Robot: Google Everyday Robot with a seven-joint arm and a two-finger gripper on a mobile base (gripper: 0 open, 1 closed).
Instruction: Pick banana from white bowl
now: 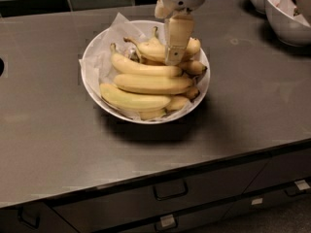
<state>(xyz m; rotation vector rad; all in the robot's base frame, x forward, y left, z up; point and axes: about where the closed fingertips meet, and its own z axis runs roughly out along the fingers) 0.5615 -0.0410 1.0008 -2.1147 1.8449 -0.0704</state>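
Note:
The white bowl (88, 87), wide and lined with crinkled white paper, sits on the dark counter at centre. It holds several bananas. The banana (151, 51) with the long thin brown stem lies at the back of the pile, its stem pointing left. My gripper (174, 58) comes down from the top of the view and hangs right over the middle of that banana, at or very near its skin. Larger bananas (150, 84) lie in front of it, nearer the front rim.
Two smaller white bowls (287, 17) stand at the back right corner of the counter. A tiled wall runs along the back. The counter's front edge lies below the bowl, with drawer handles (170, 190) under it.

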